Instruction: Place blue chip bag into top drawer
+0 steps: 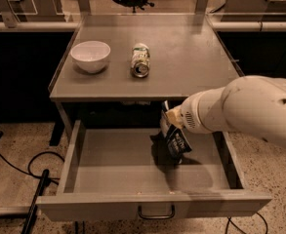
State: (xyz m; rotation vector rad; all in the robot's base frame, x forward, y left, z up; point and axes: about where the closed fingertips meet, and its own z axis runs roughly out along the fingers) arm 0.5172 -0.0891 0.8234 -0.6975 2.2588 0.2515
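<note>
Desk [191, 72]: grey, bare right side.
Top drawer [108, 206]: pulled open under desk's front edge.
Bowl [90, 56]: white, on the left.
Blue chip bag [177, 144]: hanging over drawer's right half.
Can [140, 60]: lying beside bowl.
Gripper [171, 117]: below desk's front edge, fingers pinching bag's top.

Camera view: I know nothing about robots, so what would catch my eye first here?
The bulky white arm reaching in from the right stands out most. Its pincer, under the table's front edge, grips a blue chip bag that hangs over the right part of the open top drawer. On the table above sit a white bowl and, to its right, a can lying on its side.
</note>
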